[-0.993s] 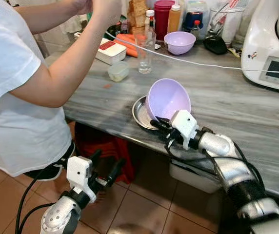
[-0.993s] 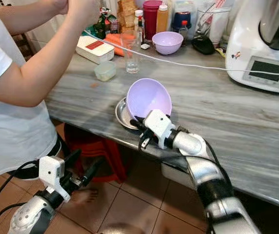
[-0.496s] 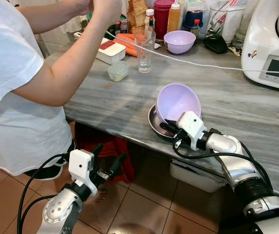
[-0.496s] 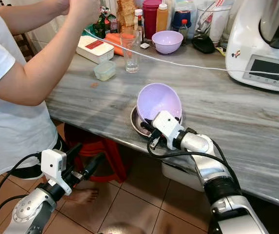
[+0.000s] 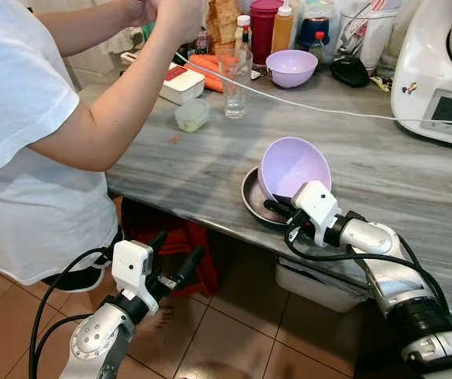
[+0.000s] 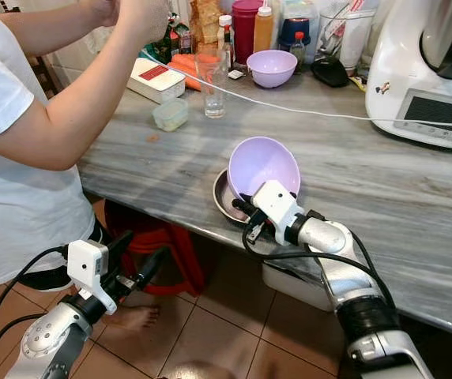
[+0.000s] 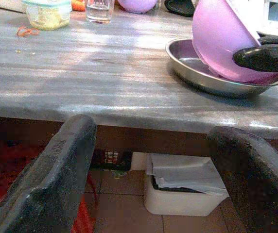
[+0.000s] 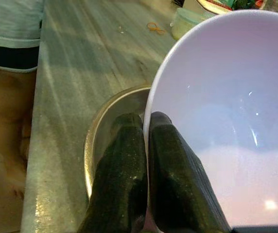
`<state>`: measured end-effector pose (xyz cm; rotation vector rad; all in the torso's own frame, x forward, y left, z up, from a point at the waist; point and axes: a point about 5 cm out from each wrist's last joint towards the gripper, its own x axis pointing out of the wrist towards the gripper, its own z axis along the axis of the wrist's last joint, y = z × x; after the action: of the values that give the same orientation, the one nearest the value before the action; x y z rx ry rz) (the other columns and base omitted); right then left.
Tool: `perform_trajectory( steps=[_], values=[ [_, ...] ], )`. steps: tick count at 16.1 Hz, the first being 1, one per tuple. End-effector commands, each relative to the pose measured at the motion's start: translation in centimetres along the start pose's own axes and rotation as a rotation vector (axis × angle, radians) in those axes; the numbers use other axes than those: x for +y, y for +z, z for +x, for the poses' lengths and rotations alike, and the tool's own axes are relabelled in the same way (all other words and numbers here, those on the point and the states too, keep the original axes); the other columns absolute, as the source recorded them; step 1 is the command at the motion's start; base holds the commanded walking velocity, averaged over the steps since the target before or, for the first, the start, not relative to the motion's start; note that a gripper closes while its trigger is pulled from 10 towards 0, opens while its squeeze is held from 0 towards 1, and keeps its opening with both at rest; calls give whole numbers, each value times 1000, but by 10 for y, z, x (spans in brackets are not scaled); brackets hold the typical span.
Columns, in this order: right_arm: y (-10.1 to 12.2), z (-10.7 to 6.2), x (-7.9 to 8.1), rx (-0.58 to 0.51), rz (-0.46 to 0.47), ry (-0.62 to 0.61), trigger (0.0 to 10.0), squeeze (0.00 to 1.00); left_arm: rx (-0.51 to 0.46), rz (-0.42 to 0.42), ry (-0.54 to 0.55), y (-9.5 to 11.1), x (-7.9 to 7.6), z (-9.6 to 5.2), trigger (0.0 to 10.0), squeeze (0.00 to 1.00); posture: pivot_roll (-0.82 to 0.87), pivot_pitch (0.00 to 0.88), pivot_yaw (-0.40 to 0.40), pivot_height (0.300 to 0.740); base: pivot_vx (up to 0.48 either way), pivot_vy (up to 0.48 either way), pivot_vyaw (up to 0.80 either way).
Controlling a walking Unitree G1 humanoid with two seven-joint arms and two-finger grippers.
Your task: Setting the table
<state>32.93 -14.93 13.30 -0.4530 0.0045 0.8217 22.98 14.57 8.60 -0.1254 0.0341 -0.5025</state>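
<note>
The lilac bowl [image 5: 292, 166] looked like smooth, faintly glossy plastic; the plate [image 7: 187, 68] under it was shiny brushed metal. The desk [image 5: 194, 158] had a polished, grey-veined stone finish. The right tool [image 8: 146, 160] pinching the bowl's rim showed matt, finely speckled black fingers [image 8: 119, 170].

A long grey marble-patterned counter [image 5: 384, 170] runs across the room — its far edge crowded with bottles and jars [image 5: 277, 24]. Below, terracotta floor tiles [image 5: 234, 339] and a white bin [image 7: 178, 189] under the counter's near edge.
</note>
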Motion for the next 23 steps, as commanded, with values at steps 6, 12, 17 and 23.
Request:
perform_trajectory(
  steps=[6, 12, 17, 23],
  values=[
    [29, 9, -13, -65, -74, -17, 10000, 0, -1, 7, 30, 2, 3, 0, 10000, 0, -9, 92, 68, 740, 0, 0, 0],
    [48, 40, -15, -114, -126, 78, 10000, 0, -33, 30, 88, 13, 6, -6, 10000, 0, 44, 119, 40, 740, 0, 0, 0],
    [58, 62, -12, -119, -182, 172, 10000, 0, -39, 30, 143, 18, 3, -18, 10000, 0, 116, 133, 17, 740, 0, 0, 0],
    [61, 70, -17, -87, -236, 163, 10000, 0, -26, 37, 165, 21, 4, -24, 10000, 0, 144, 143, 21, 740, 0, 0, 0]
  ],
)
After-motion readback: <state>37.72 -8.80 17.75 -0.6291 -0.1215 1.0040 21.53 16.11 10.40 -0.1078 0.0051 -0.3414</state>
